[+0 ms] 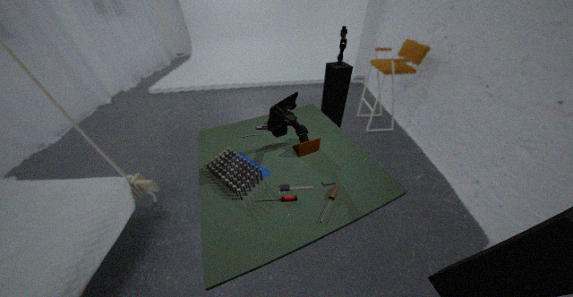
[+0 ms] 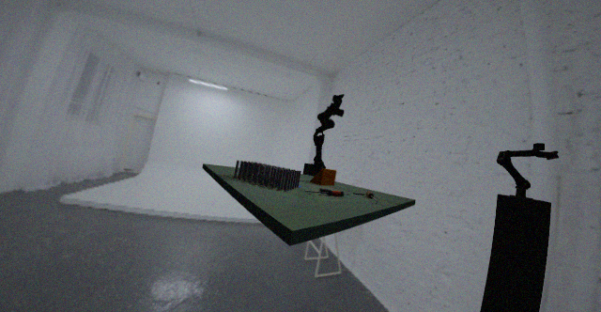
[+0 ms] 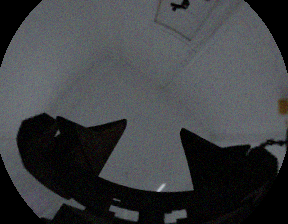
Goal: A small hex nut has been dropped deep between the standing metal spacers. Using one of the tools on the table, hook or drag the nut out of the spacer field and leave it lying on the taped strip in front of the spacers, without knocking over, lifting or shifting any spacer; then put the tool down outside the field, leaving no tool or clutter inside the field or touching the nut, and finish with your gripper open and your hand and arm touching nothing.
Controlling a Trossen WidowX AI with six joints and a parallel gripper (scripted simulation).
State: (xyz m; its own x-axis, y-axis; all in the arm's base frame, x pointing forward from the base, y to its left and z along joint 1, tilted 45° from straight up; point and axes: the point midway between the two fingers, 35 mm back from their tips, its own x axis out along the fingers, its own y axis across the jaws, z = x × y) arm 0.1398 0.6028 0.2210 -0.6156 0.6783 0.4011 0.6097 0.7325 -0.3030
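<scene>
carrying the tools and spacers, the green desk [image 1: 255, 243] [image 2: 300, 218] spans both outside views. standing spacers [image 1: 235, 173] [image 2: 268, 176] form a dense block. fingers [image 1: 293, 97] [image 2: 338, 98] open and empty, raised well above and apart from spacers and tools. wrist view shows pale wall between them, neither desk nor tools. red-handled screwdriver [image 1: 288, 199] [image 2: 331, 193] lies flat, long axis crosswise in top view, tip toward the spacers. nut: too small to make out; position and axis undetermined.

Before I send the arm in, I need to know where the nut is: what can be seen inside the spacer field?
Only the standing metal spacers in close rows; they hide the tabletop deep between them. No nut can be made out.
</scene>
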